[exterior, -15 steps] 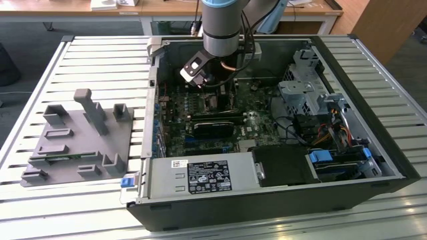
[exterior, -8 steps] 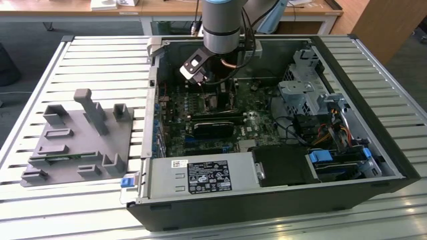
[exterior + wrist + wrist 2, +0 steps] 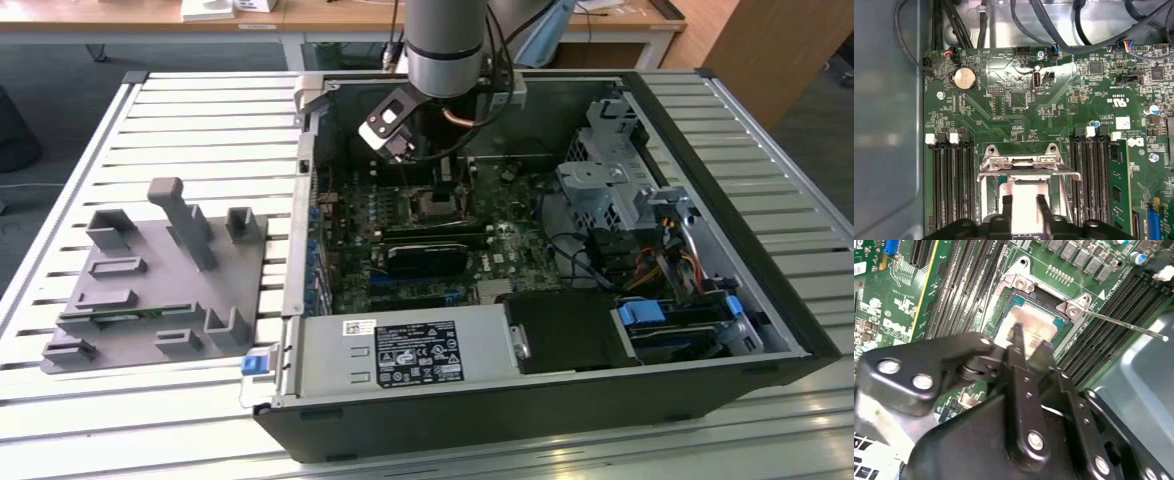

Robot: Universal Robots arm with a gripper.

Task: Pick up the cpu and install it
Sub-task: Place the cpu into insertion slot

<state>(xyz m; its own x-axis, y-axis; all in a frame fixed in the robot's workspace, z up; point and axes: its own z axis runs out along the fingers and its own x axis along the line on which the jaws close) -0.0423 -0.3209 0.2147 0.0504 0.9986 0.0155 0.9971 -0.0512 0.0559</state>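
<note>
Sitting in one socket (image 3: 1020,284): one cpu (image 3: 1039,322); one tool (image 3: 1024,201) close over it, two fingers (image 3: 1007,205) slightly apart.

The arm (image 3: 447,45) was a smooth silver-grey tube ending in a darker grey band, with thin black cables (image 3: 502,45) running down beside it and a small black block (image 3: 384,125) with a white face fixed near its wrist. In the second wrist view the pincer (image 3: 1029,342) was matt black, built from flat, rounded link plates (image 3: 929,370) fastened with shiny round silver screws (image 3: 1035,440). In the first wrist view it ended in two slim black fingers (image 3: 1006,202).
</note>
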